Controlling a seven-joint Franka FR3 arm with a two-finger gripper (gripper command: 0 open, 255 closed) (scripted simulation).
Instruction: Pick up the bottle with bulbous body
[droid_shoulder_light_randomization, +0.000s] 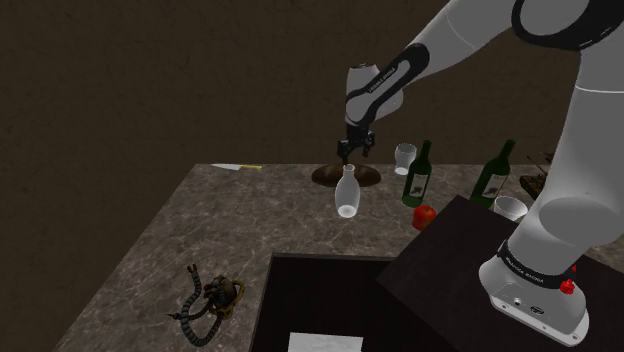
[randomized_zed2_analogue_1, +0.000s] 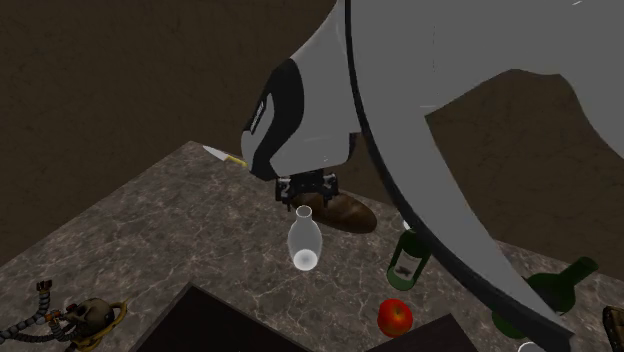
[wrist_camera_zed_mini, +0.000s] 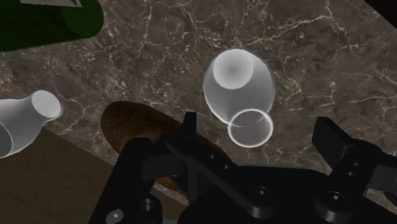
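We see dim, even light throughout. The walls sink into dark brown; the counter reads dull grey. Brightest are the white arm, at two o'clock in the shoulder view, and the clear bottle with its pale sheen.

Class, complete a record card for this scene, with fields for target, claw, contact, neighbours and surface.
target: translucent white bottle with bulbous body, upright
claw: black two-finger claw, open, just above the bottle's neck
contact: fingers stand either side of the mouth, apart from it; not held
neighbours: brown oval object just behind the bottle; green bottle with a white label and red apple towards the shoulder view's right
surface: dark veined stone-patterned counter
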